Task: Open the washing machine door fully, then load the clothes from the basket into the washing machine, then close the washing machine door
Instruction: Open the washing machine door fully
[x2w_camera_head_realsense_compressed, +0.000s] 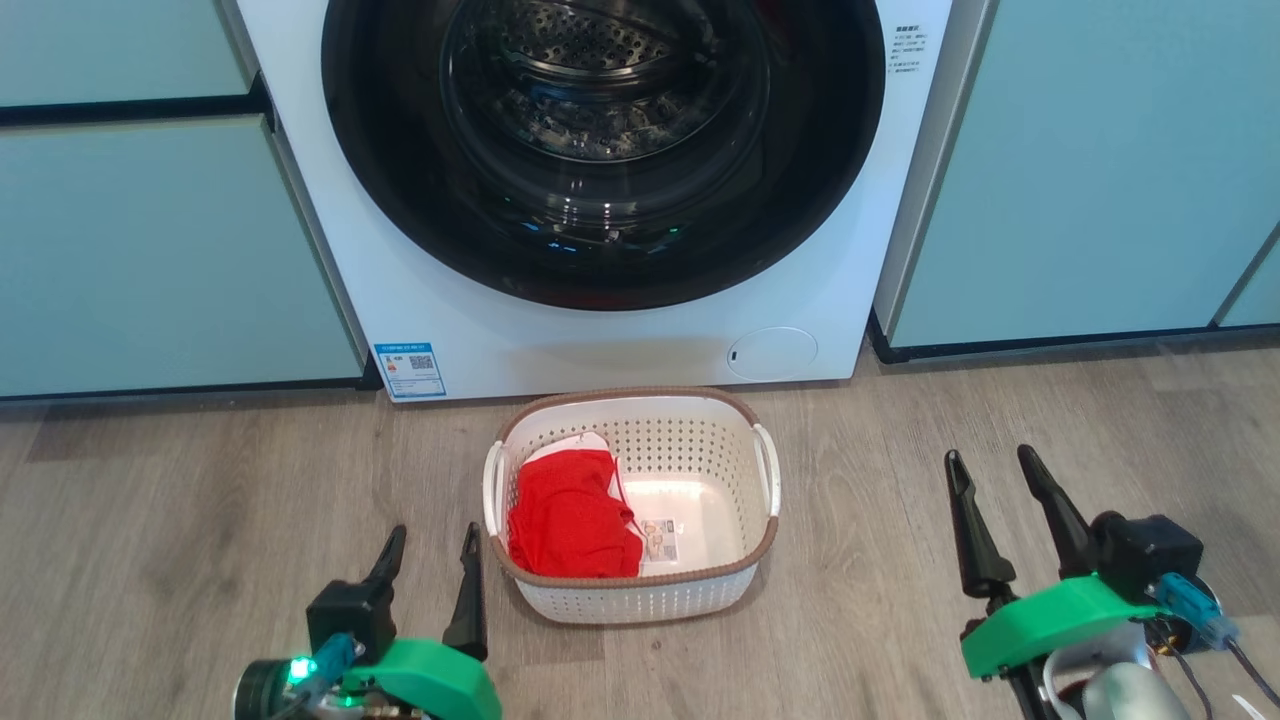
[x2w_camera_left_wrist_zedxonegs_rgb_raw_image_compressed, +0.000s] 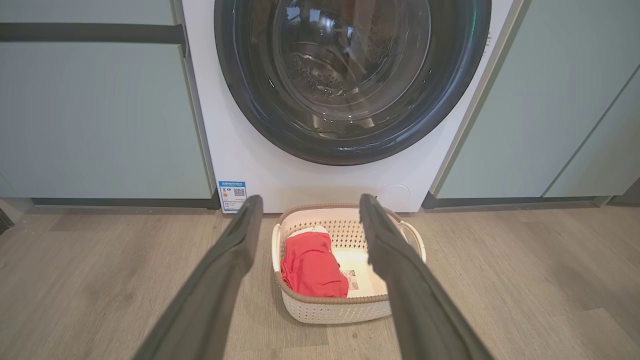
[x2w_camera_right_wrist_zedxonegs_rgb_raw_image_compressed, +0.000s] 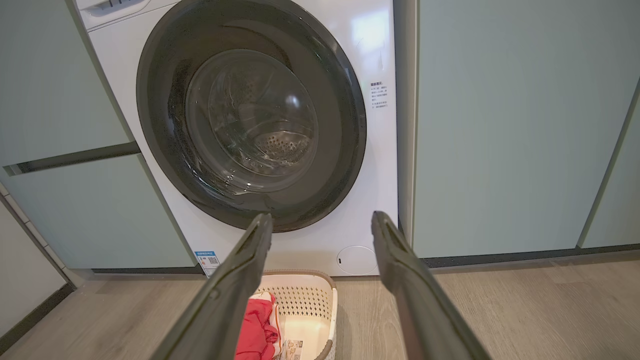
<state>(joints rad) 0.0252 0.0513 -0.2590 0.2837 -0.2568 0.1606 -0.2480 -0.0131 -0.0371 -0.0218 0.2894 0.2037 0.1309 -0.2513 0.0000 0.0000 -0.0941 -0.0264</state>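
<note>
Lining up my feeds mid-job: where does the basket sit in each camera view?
Head view: basket lower centre, just before the washing machine.
Left wrist view: basket lower centre, framed by the left claw.
Right wrist view: basket bottom centre, cut by the edge.
Shared landmark: blue label low on the machine's front.

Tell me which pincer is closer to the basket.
The left pincer: it stands right beside the basket's left wall, while the right pincer is well off to the other side, floor showing between.
</note>
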